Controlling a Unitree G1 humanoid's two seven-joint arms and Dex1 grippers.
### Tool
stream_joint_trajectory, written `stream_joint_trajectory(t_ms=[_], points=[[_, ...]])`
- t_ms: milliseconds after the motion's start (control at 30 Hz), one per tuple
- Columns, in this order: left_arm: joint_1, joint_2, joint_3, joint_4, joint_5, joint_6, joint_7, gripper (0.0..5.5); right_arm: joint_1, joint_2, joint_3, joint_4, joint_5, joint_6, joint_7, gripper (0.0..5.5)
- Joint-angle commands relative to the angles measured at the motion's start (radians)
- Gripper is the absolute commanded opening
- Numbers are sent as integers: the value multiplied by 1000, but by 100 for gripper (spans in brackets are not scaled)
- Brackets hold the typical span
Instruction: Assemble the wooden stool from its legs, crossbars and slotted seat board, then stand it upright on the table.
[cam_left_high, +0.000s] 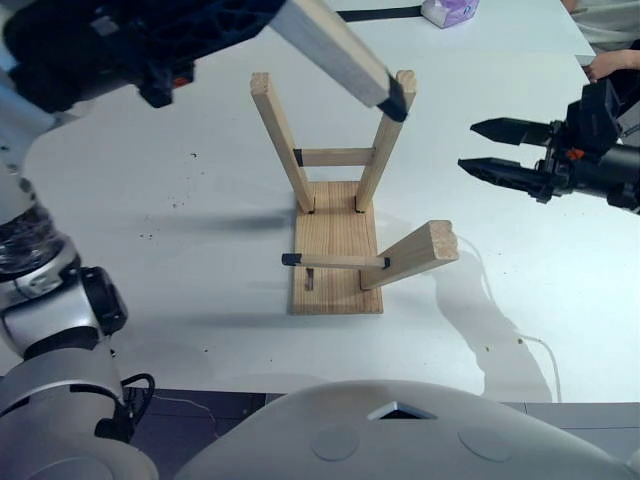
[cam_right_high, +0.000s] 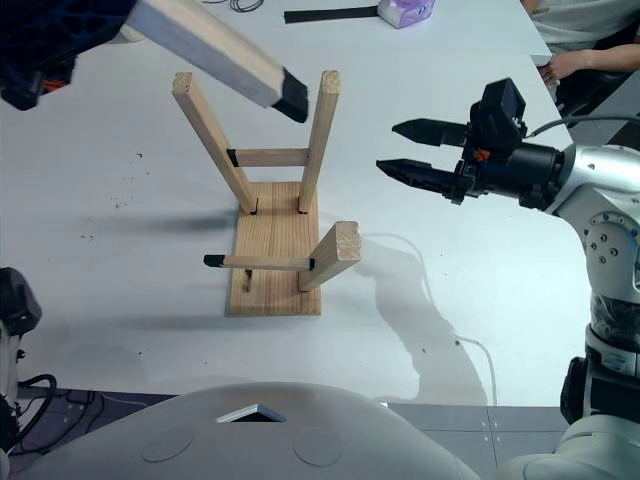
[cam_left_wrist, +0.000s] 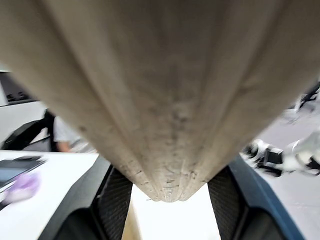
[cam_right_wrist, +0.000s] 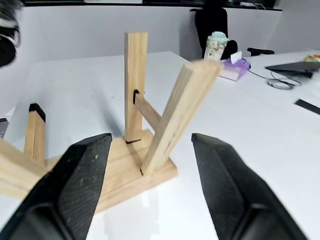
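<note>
Stool half-built at mid-table: seat board (cam_left_high: 335, 290) lies flat, two far legs (cam_left_high: 283, 140) stand joined, and the near leg (cam_left_high: 415, 253) carries a crossbar (cam_left_high: 330, 261) whose end hangs free. The left gripper (cam_left_high: 215, 30) clamps the fourth leg (cam_left_high: 335, 45) high over the far pair. I'd lower it upright into the near-left slot (cam_left_high: 308, 281), meeting that free end squarely. The right gripper (cam_right_high: 390, 147), jaws apart, hovers to the right. There is room left of the board; the table (cam_left_high: 150, 260) edge lies near.

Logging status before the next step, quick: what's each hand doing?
Left hand: closed on a wooden leg.
Right hand: open, empty.
</note>
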Motion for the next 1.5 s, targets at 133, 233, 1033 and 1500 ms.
stream_joint_trajectory(t_ms=[133,233,1033,1500], points=[[287,162,44,10,261,-184,-265,207,343,-5,-128,-146,-71,-47,-4,293],[391,166,44,-7,345,-276,-339,207,370,-12,-117,-148,-97,-73,0,293],[919,-135,-30,-57,572,-965,-510,207,257,-91,-21,-55,-143,-102,80,293],[956,-104,-114,-6,615,-976,-531,207,235,-68,54,-66,-178,-128,81,293]])
